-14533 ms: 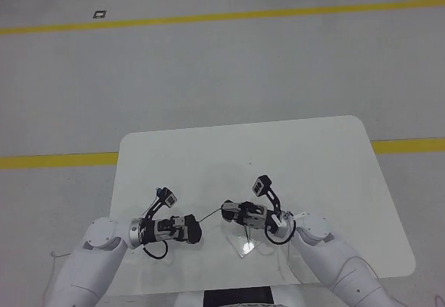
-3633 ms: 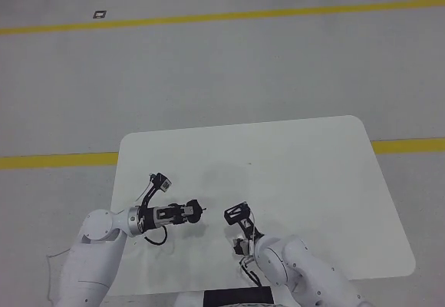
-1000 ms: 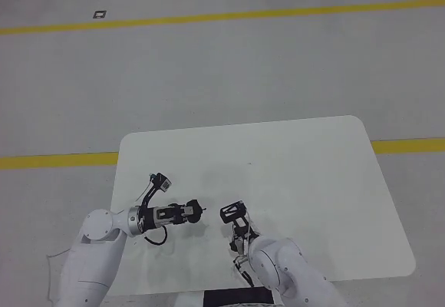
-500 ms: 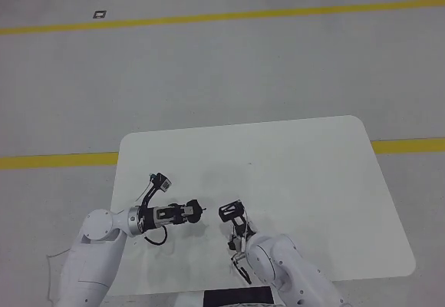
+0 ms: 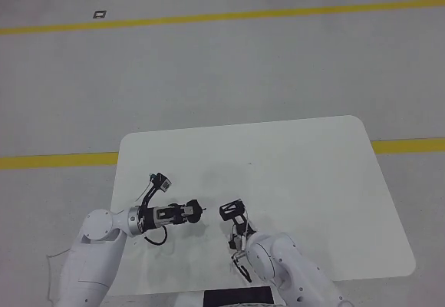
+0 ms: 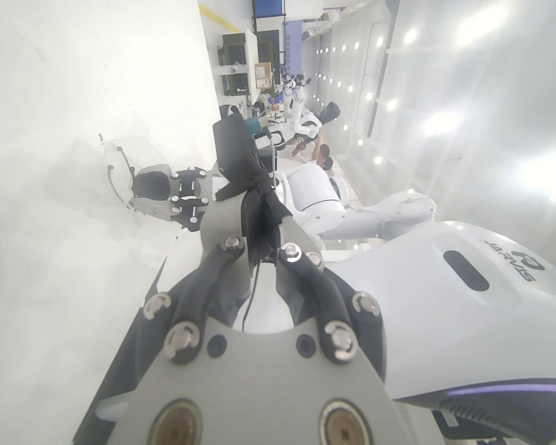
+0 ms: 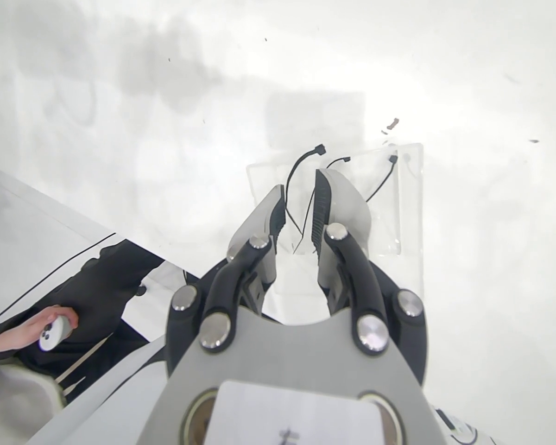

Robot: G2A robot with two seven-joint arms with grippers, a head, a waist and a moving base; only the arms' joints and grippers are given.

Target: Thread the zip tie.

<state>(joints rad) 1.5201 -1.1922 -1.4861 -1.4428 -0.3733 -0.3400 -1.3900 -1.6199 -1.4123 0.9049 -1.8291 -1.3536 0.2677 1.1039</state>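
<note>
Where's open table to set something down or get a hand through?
Free: the far half of the table, beyond the left gripper and right arm; also the stretch from that arm to the right edge. Crowded: the near middle, where the right gripper hangs open over the tray of zip ties.

White surface (image 5: pixel 307 169) beneath left end effector (image 5: pixel 195 209); grey floor (image 5: pixel 207 77) beyond, yellow lines (image 5: pixel 54 161). Ceiling lights (image 6: pixel 391 104) in rows.
</note>
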